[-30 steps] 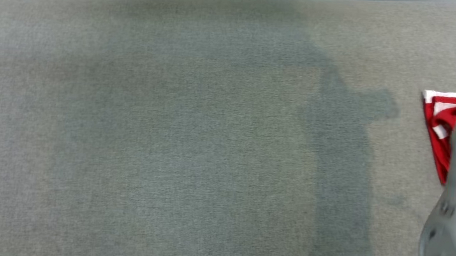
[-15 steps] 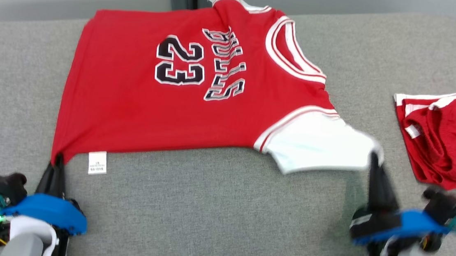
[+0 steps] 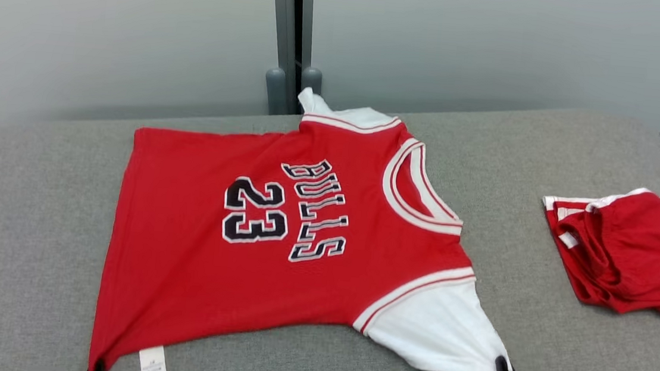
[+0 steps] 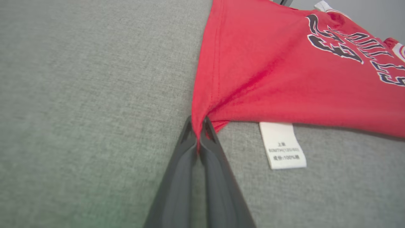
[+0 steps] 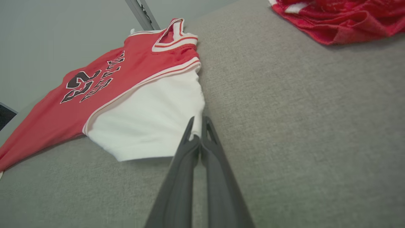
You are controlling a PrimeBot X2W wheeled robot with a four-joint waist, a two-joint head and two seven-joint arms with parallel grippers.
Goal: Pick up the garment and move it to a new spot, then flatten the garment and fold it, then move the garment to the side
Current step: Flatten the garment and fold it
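1. The red jersey [image 3: 278,235] is spread out on the grey padded surface [image 3: 35,213], with the number 23 and the lettering facing up, its collar toward the robot's right and its hem toward the left
2. Its near hem corner bunches to a point, and the left gripper [image 4: 198,134] is pinched tight on it, red cloth squeezed between the two dark fingers
3. A white care label [image 4: 282,145] lies flat just beside those fingers, poking out from under the near side edge
4. Over at the near white sleeve [image 5: 152,126], the right gripper [image 5: 197,131] is clamped on the sleeve's tip, with white fabric caught between its fingertips
5. Well apart to the right, a crumpled bundle of red cloth [image 3: 622,259] with white trim rests on the same surface
6. Behind the far edge there's a pale wall [image 3: 110,29] and a grey upright post [image 3: 290,26]
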